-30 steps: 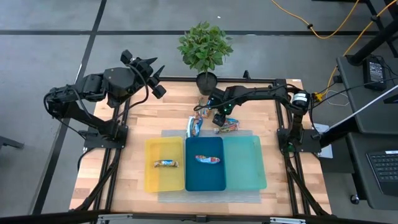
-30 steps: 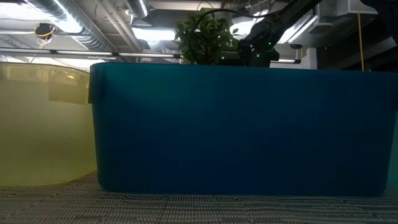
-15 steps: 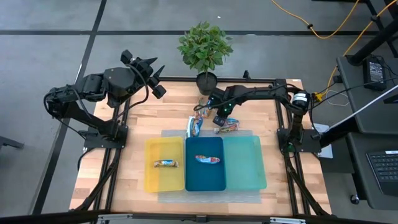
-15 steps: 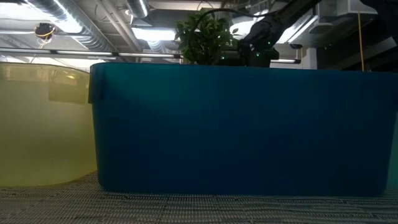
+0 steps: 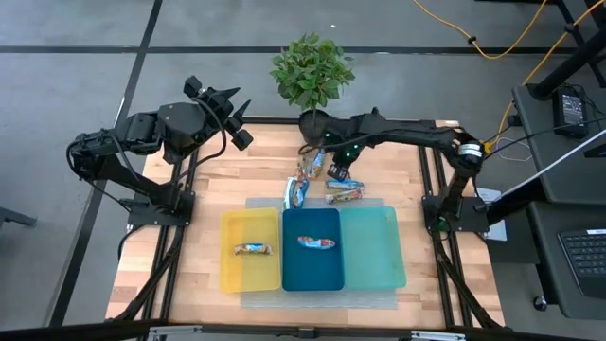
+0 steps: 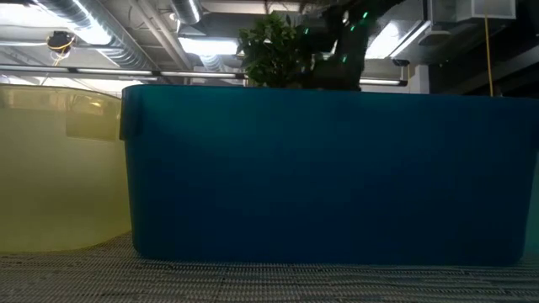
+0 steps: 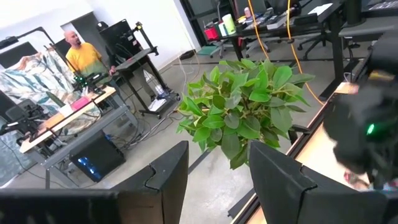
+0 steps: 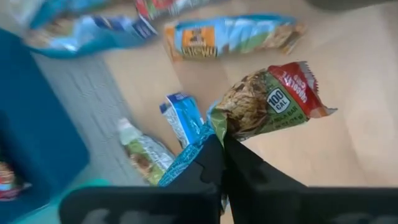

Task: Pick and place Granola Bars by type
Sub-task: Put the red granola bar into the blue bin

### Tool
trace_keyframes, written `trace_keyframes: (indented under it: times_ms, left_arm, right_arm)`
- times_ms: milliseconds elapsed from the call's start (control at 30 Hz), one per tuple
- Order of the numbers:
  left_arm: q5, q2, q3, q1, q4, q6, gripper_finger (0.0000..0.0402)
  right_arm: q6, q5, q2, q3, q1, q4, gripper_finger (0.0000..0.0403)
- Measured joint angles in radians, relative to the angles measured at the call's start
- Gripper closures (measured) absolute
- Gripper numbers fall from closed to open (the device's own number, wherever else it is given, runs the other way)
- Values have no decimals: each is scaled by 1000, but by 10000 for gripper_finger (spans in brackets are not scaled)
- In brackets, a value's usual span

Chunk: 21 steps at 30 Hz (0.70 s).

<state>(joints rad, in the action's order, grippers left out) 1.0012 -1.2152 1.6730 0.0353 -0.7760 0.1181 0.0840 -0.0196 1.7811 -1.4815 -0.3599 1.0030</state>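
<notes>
My right gripper is over the table's far middle, just near of the plant pot, shut on a granola bar with a green-brown wrapper and a red end. Loose granola bars lie on the wood below it, next to another bar. One bar lies in the yellow tray and one in the dark blue tray. My left gripper is raised off the table's far left corner, open and empty. My right gripper pinches the bar near its middle between its two shut fingers, coming from above. The bar sticks out past the fingertips with its red end farthest from them. It is lifted clear of the wood and of the other bars.
A teal tray lies to the right of the dark blue one, all three on a grey mat. A potted plant stands at the far edge. The low view is filled by the dark blue tray's wall.
My right gripper has shut on the bar among the loose ones and risen with it, shifting a little toward the far edge. The bar has come up off the wood. My left arm has kept still.
</notes>
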Motion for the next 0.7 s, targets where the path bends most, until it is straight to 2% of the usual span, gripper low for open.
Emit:
trace_keyframes:
  times_ms: [200, 400, 700]
  left_arm:
    - [-1, 0, 0, 0, -18, 0, 242]
    - [-9, 0, 0, 0, -44, 0, 242]
    - [-15, 0, 0, 0, -45, 24, 242]
  right_arm:
    - [11, 3, -174, 0, 17, 22, 398]
    - [-13, 2, -333, -1, 89, 19, 392]
    - [25, 2, -427, -1, 194, -16, 394]
